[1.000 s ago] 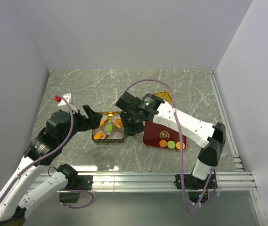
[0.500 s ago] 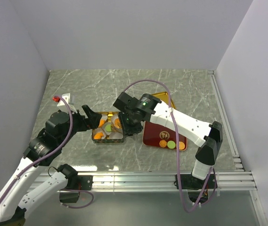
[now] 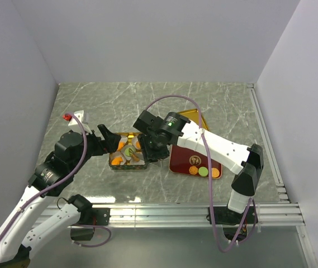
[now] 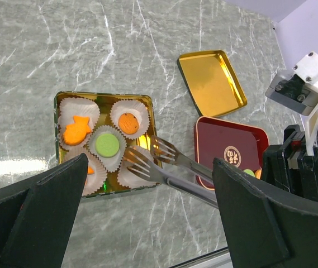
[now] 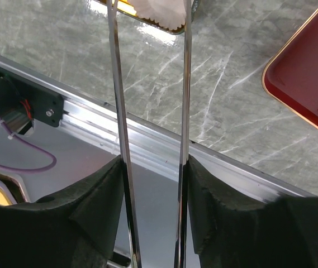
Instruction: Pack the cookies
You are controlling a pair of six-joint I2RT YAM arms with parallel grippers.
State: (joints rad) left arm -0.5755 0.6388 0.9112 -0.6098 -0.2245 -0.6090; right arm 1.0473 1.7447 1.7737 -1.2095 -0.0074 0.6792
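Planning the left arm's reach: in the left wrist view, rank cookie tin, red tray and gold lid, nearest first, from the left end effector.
1. cookie tin, directly ahead, left
2. red tray, to the right
3. gold lid, beyond the tray

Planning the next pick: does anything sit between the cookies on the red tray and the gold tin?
Nothing visible does. Only bare table separates the red tray holding the cookies from the gold tin. The tongs in the right tool reach over the tin.

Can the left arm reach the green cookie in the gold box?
Probably yes. The green cookie lies uncovered in the gold box, facing the open left gripper. The tongs hover just beside it, not over it.
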